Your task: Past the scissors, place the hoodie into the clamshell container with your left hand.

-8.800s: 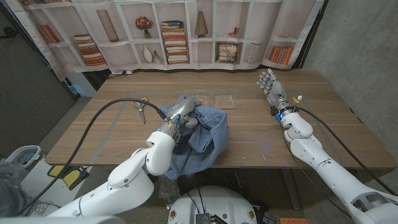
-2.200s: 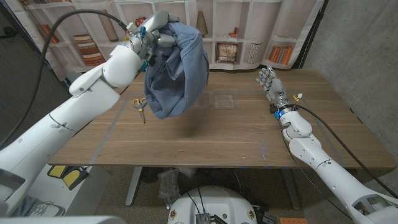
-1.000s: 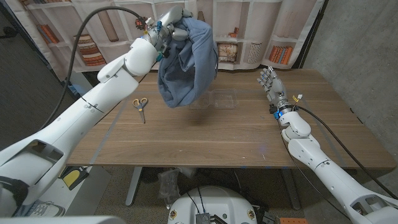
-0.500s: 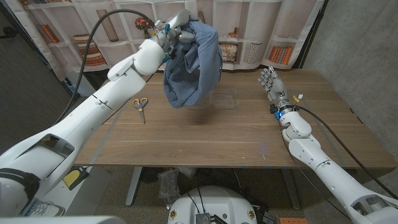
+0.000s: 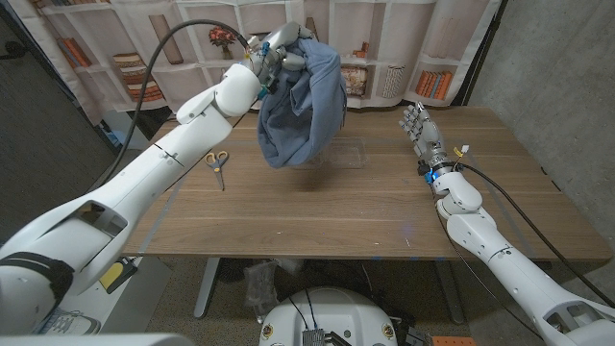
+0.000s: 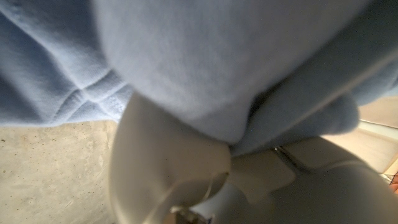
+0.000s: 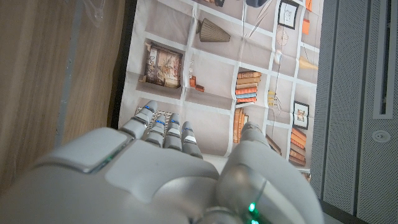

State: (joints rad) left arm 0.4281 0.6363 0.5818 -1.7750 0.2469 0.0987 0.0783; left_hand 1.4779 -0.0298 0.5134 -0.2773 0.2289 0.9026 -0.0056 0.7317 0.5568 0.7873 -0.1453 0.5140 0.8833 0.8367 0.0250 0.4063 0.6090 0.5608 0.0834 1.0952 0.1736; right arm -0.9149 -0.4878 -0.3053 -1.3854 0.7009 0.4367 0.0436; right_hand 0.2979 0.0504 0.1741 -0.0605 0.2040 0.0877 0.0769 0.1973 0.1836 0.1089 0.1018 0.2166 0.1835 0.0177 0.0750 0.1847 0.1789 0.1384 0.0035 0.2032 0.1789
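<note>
A: Head view first. Where is the hoodie?

B: The blue hoodie (image 5: 300, 101) hangs in the air, bunched at the top in the left hand (image 5: 279, 46), which grips it high over the far middle of the table (image 5: 317, 211). Its lowest fold hangs above the wood, not touching. The left arm reaches up from the near left corner.

A: And the container?

B: The clear clamshell container (image 5: 348, 152) lies on the table just behind and to the right of the hanging cloth, partly hidden by it. The scissors (image 5: 217, 163) lie flat on the left part of the table, well apart from the hoodie.

A: Right hand?

B: The right hand (image 5: 420, 135) is at the right side of the table, fingers straight and spread, holding nothing. It does not touch the wood.

A: Left wrist view?

B: Blue fleece (image 6: 205, 68) fills most of it, pressed against the pale shell of the hand (image 6: 186, 168). A seam shows in the cloth.

A: Right wrist view?

B: The back of the right hand (image 7: 168, 174), fingertips (image 7: 163, 129) extended and apart, empty. Beyond them a bookshelf backdrop (image 7: 211, 74) and a strip of table.
</note>
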